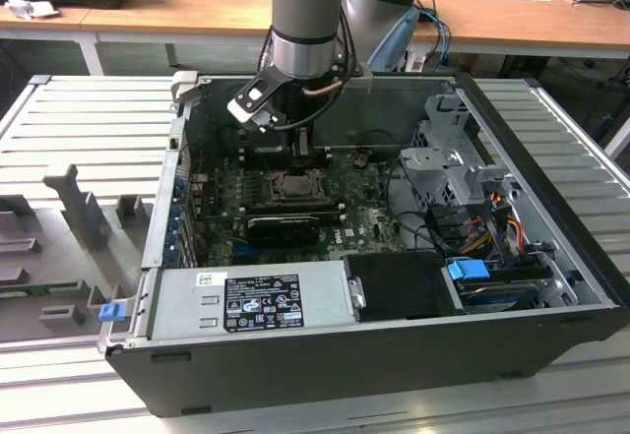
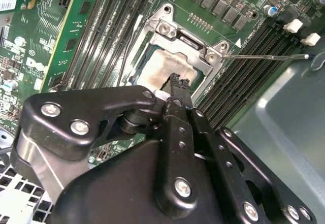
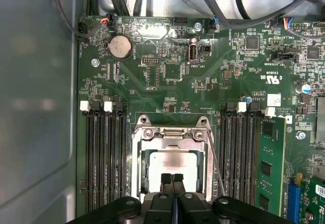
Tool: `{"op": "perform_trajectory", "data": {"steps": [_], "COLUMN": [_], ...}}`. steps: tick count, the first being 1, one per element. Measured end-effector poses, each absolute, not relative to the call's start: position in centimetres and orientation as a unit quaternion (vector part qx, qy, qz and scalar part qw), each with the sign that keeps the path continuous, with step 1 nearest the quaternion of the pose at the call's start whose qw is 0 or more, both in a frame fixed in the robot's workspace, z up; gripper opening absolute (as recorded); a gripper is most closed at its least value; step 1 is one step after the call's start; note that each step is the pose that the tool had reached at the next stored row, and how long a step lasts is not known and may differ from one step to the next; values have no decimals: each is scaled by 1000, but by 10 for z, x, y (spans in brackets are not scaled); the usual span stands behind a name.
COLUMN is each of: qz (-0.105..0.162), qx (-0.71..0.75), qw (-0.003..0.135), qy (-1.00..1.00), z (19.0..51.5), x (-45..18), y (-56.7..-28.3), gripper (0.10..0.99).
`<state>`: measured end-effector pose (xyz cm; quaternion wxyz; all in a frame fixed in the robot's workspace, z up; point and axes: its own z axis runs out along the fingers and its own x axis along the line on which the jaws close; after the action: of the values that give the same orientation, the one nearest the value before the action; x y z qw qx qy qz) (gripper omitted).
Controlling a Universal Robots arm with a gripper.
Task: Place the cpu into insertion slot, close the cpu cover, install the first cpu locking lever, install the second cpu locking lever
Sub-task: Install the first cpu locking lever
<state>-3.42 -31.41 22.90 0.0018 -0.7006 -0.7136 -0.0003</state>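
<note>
The cpu shows its dull silver face inside the insertion slot on the green motherboard. The silvery cpu cover lies down around the chip, which shows through its cut-out centre; both also appear in the second wrist view, cpu and cover. My gripper is shut with its fingertips together and nothing between them, right over the chip's edge. Whether they touch the chip I cannot tell. One thin locking lever sticks out sideways, unlatched, past the memory slots.
The open computer case rests on a slatted metal table. Rows of black memory slots flank the socket on both sides. A black card, a power supply, drive cages and cables crowd the case.
</note>
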Motion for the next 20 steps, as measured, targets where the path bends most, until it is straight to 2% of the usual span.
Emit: {"op": "perform_trajectory", "data": {"steps": [20], "qz": [0], "qx": [-701], "qw": [2], "qy": [-714], "z": [239], "x": [-34], "y": [-314], "gripper": [106]}}
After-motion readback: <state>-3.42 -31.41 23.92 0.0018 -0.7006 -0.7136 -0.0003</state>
